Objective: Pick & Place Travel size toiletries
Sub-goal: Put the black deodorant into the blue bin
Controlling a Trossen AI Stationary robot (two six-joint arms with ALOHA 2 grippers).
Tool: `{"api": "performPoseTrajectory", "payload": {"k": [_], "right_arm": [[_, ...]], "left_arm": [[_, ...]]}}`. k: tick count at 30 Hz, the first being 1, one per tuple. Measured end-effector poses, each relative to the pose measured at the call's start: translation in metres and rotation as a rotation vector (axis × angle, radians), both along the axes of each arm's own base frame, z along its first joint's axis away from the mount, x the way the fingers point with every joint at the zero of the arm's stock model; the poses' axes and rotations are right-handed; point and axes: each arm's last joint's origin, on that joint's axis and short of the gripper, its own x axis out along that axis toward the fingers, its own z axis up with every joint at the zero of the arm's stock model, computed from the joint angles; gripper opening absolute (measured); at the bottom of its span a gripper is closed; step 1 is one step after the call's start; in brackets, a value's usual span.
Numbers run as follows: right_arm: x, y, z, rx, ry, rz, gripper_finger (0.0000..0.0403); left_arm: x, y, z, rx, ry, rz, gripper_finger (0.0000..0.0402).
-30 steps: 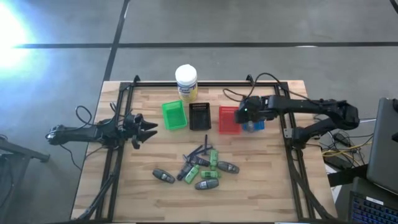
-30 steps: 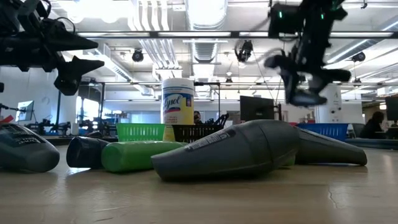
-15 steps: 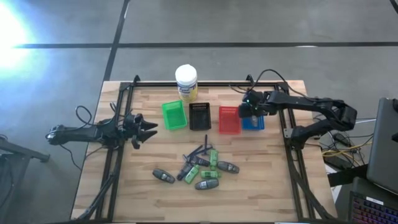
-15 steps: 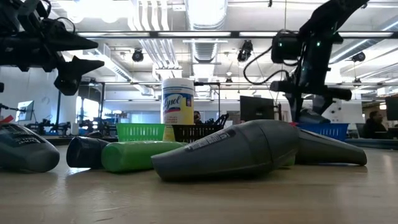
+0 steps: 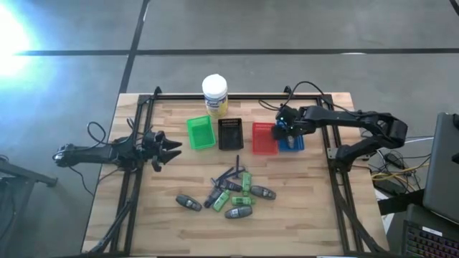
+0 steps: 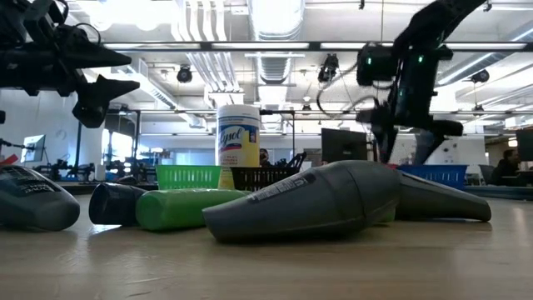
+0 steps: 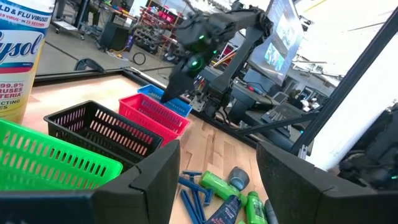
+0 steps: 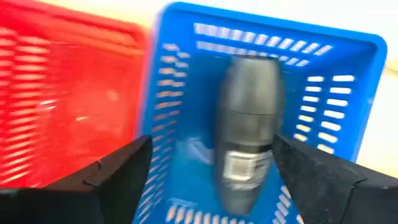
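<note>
hovering released, right end effector (image 8: 208,171) tops grey tube (image 8: 247,134); jar (image 6: 238,143) reads lysol.

Four baskets (image 5: 246,134) stand in a row at the table's (image 5: 165,222) centre; the jar (image 5: 214,94) sits at twelve o'clock, the toiletries (image 5: 230,194) at six.

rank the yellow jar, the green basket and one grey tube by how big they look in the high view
1. Green basket: largest footprint from above.
2. Yellow jar: a little smaller than the basket, though it stands taller and so nearer the overhead camera, which makes this order unsure.
3. Grey tube: clearly smallest, a slim oval lying flat on the table.
</note>
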Motion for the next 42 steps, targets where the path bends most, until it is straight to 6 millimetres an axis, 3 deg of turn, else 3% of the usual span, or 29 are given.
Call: {"api": "performPoseTrajectory", "payload": {"k": [5, 10, 14, 18, 22, 29, 42], "right_arm": [[0.016, 0.034, 0.03, -0.059, -0.1, 0.21, 0.0353], [0.037, 0.094, 0.051, -0.113, -0.15, 0.606, 0.0344], [0.051, 0.148, 0.051, -0.113, -0.14, 0.858, 0.0331], [0.064, 0.183, 0.038, -0.093, -0.076, 0.888, 0.0324], [0.087, 0.201, 0.023, -0.021, -0.012, 0.85, 0.033], [0.119, 0.231, -0.006, 0.055, 0.18, 1.034, 0.0354], [0.138, 0.23, -0.045, 0.065, 0.263, 1.044, 0.0347]], "left_arm": [[0.0, 0.0, 0.0, 0.0, 0.0, 0.001, 0.0218], [0.0, 0.0, 0.0, 0.0, 0.0, 0.0, 0.0218], [0.0, 0.0, 0.0, 0.0, 0.0, 0.0, 0.0218], [0.0, 0.0, 0.0, 0.0, 0.0, 0.0, 0.0218], [0.0, 0.0, 0.0, 0.0, 0.0, 0.0, 0.0218], [0.0, 0.0, 0.0, 0.0, 0.0, 0.0, 0.0218], [0.0, 0.0, 0.0, 0.0, 0.0, 0.0, 0.0218]]}}
